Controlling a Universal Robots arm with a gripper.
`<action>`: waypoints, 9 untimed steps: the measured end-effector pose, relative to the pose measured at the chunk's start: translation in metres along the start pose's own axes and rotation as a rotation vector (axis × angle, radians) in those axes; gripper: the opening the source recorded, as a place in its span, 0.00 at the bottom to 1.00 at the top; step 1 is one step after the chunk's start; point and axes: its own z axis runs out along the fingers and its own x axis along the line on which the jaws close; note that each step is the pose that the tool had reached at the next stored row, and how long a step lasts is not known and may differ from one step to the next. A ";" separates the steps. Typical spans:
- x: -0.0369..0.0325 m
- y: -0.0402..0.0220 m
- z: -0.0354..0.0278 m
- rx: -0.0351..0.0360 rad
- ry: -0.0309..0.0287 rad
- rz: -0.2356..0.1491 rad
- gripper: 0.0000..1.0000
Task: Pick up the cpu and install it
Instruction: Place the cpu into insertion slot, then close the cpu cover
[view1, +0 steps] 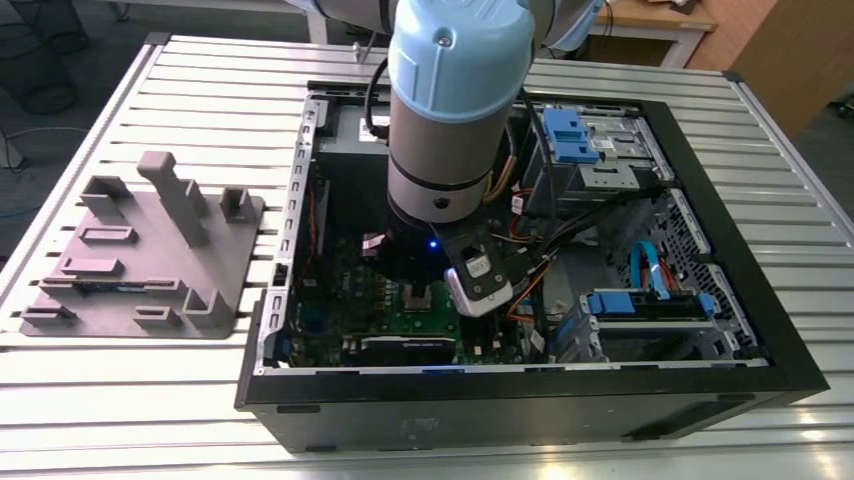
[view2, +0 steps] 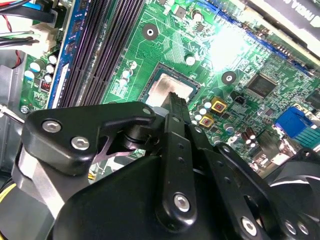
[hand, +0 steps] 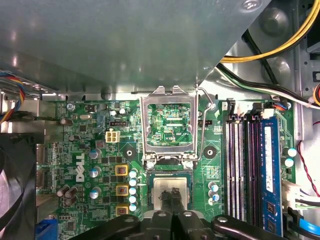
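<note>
The gripper (hand: 173, 193) is the closest thing, big and black. Its two fingers are almost closed with nothing between them. Their tip is over the middle of the cpu (hand: 161, 186), but I cannot tell if it touches. The cpu lies in its square seat on the green board (hand: 80, 130), right beside the shiny metal frame (hand: 168, 93), which is flipped open. I think the job now is seating the cpu. To do that well, any push should be soft and straight down, with the cpu flat and its corners matching the seat. The cpu is small, square and flat, with a dull silver top and a thin pale edge.
</note>
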 end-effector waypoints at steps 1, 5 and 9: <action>0.0000 0.0000 0.0000 -0.0001 0.0000 0.000 0.12; 0.0000 0.0000 -0.0003 -0.0001 0.0000 0.000 0.11; 0.0000 0.0003 -0.0047 0.0002 0.0000 0.000 0.11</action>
